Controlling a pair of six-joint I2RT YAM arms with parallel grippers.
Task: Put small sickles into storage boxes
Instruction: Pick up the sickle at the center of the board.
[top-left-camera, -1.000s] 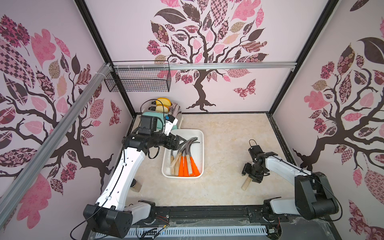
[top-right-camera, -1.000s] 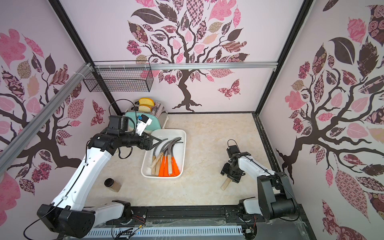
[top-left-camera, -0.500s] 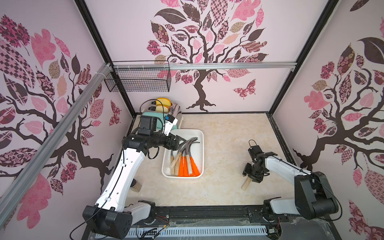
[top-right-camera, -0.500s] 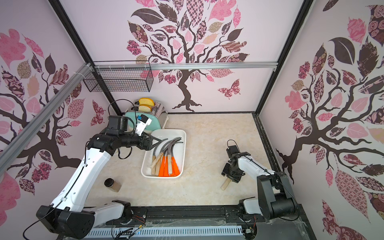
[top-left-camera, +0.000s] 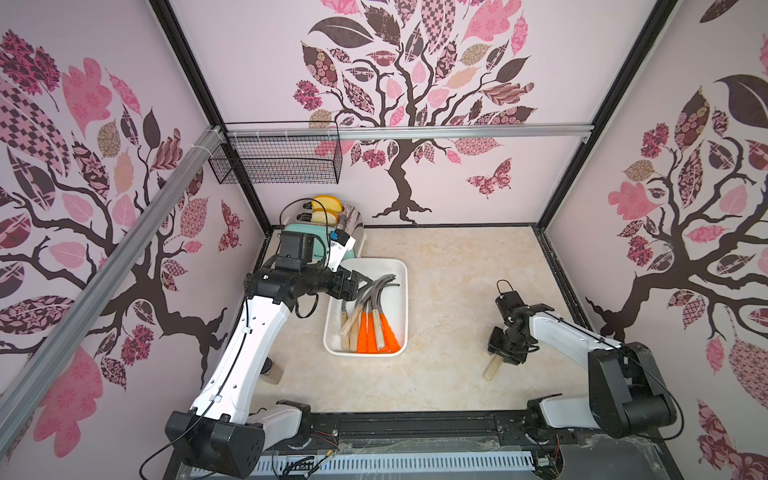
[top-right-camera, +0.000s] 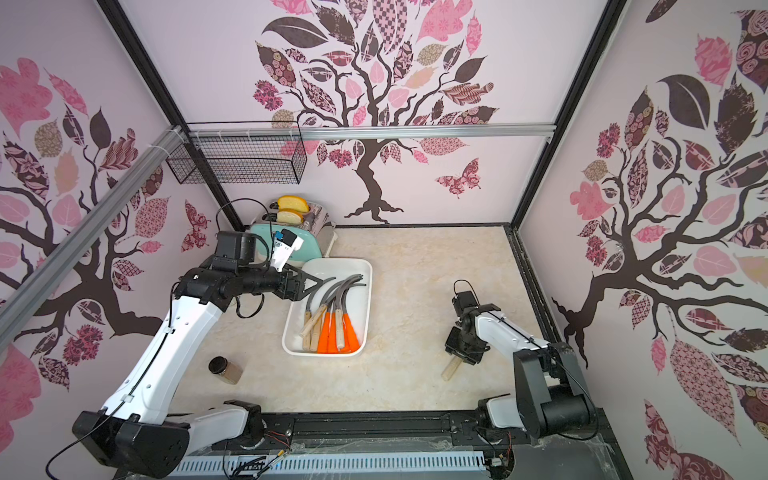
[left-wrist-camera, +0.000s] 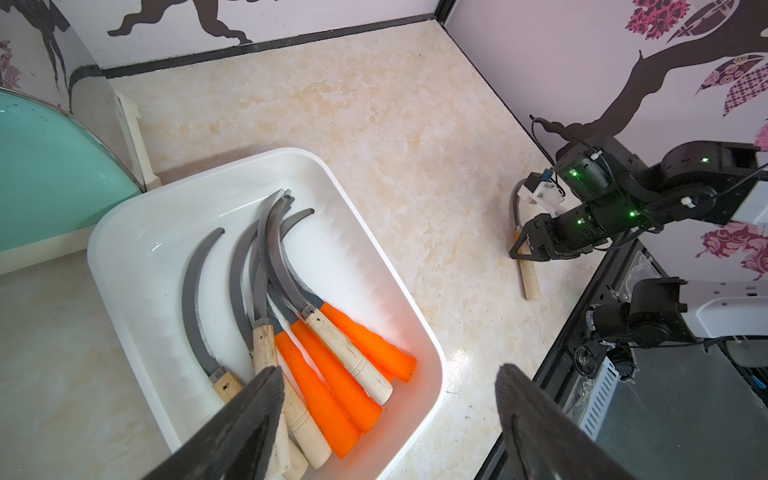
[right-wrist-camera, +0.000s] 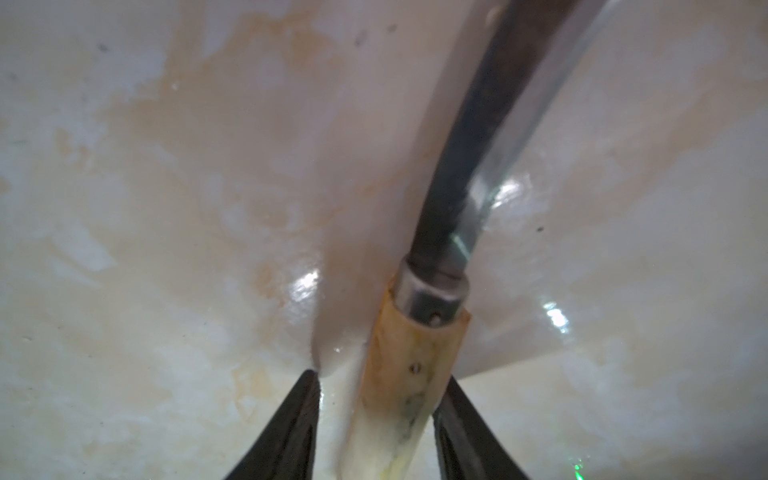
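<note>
Almost home: the last small sickle (top-left-camera: 492, 369) lies flat on the table (top-left-camera: 449, 266), its pale wooden handle (right-wrist-camera: 399, 374) between the right fingers (right-wrist-camera: 286, 436), one against the wood, a gap beside the other, nothing clamped yet. Rigid and probably blade-heavy, it is best taken on the handle just behind the metal collar (right-wrist-camera: 432, 291), away from the edge. The glossy table looks slick, and a wall (top-left-camera: 623, 291) stands near. Well apart from those fingers, the white tray (top-left-camera: 397, 316) holds the other sickles (left-wrist-camera: 345, 353) below the left fingers (left-wrist-camera: 237, 428), spread wide and empty.
</note>
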